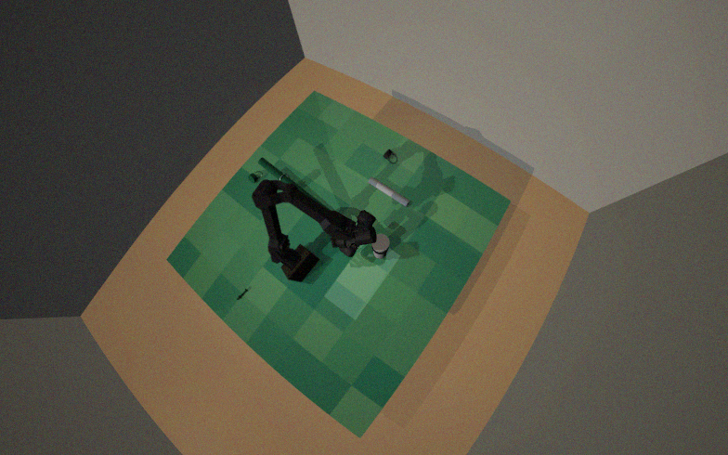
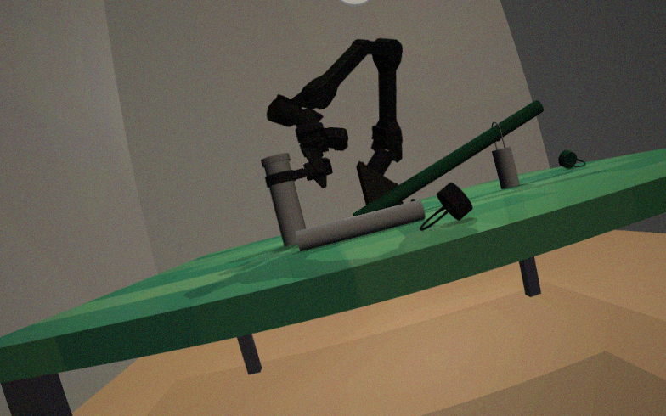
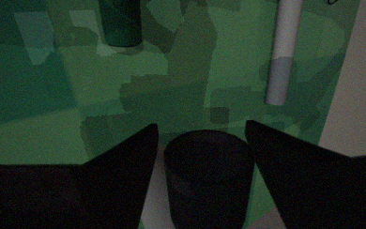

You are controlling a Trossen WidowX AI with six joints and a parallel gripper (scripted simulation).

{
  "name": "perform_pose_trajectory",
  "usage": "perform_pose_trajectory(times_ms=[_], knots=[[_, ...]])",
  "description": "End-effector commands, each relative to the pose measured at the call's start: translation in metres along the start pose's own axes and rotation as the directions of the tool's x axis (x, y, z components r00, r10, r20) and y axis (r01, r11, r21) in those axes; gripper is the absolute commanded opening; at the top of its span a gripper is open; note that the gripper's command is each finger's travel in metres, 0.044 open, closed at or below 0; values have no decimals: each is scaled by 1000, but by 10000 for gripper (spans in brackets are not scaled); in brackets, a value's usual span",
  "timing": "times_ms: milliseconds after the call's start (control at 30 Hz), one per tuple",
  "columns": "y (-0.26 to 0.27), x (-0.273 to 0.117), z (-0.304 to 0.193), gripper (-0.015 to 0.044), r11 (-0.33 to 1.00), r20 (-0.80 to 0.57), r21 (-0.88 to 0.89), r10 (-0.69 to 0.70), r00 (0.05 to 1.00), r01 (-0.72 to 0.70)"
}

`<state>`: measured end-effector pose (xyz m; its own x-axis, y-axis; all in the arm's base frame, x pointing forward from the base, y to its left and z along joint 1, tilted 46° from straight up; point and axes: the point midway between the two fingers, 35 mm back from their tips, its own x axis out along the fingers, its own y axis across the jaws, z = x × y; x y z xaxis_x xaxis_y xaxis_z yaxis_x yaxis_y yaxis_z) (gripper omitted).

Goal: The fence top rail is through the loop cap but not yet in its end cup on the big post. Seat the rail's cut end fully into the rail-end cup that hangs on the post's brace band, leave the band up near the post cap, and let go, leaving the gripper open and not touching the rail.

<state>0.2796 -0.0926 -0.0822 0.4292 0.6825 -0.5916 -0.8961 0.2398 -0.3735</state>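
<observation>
The big grey post [image 1: 380, 245] [image 2: 288, 208] stands upright. Its dark brace band [image 2: 275, 179] sits high, just below the post cap. The black rail-end cup [image 3: 208, 157] is beside the post on the band's side, its mouth facing the wrist camera. My gripper [image 3: 201, 128] [image 2: 319, 177] is open around the cup; a gap shows at the left finger, while the right finger is very close to the cup wall. The dark green rail [image 2: 454, 159] [image 1: 269, 164] [image 3: 122, 25] slopes through the wire loop [image 2: 501, 137] on the short post [image 2: 505, 169]. Its low cut end rests on the table, away from the cup and gripper.
A loose grey pipe [image 1: 388, 191] [image 2: 360, 226] [image 3: 280, 75] lies beside the big post's foot. A black cap with a ring [image 1: 388, 153] [image 2: 454, 200] lies beyond it. A green cap with a ring [image 1: 253, 177] [image 2: 567, 159] lies near the rail's high end.
</observation>
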Motion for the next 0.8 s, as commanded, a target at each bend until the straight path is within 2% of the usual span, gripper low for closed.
perform_pose_trajectory(times_ms=[0, 100, 500, 633, 767], knots=[[-4, -5, 5, 368, 1000, -1, -6, -2, 1000, 2], [-8, -13, 13, 440, 1000, 0, -8, -2, 1000, 2], [-20, -33, 36, 440, 1000, 0, 2, -3, 1000, 3], [-31, -52, 57, 440, 947, 1, 320, -2, 1000, 2], [-41, -76, 86, 440, 750, 3, 661, -2, 1000, -1]])
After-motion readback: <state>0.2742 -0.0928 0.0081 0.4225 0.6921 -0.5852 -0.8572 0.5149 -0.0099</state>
